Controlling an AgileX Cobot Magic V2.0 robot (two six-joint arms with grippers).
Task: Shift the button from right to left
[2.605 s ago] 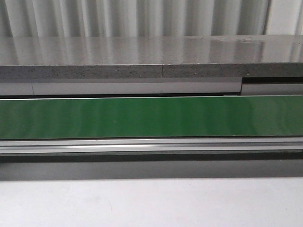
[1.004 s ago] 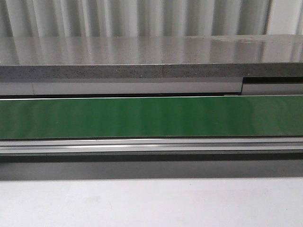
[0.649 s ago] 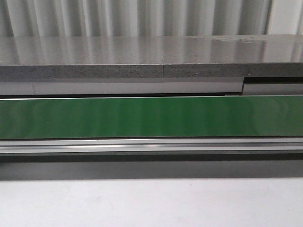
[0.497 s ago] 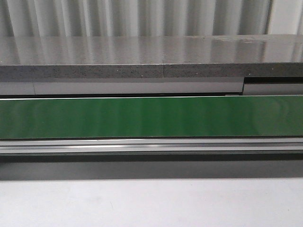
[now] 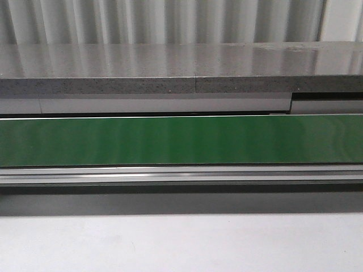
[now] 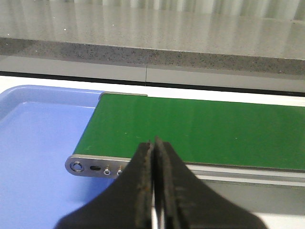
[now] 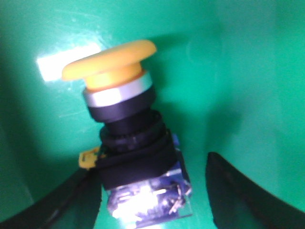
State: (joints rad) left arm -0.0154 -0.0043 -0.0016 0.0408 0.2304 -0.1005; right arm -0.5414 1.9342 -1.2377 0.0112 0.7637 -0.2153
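The button [image 7: 121, 124] lies on a green surface [image 7: 238, 71] in the right wrist view, yellow-orange cap pointing away from the wrist, with a black body and a blue and clear block nearest the fingers. My right gripper [image 7: 151, 168] is open around its rear block. One finger [image 7: 66, 200] is close against the black body, the other finger [image 7: 238, 191] stands apart. My left gripper [image 6: 153, 143] is shut and empty, hanging by the end of the green belt [image 6: 200, 129]. The front view shows neither gripper nor the button.
A blue tray [image 6: 38, 143] sits beside the belt's metal end plate [image 6: 93, 167]. In the front view the green belt [image 5: 181, 140] runs across, with a grey stone counter [image 5: 170, 68] behind it and a white tabletop [image 5: 181, 243] in front.
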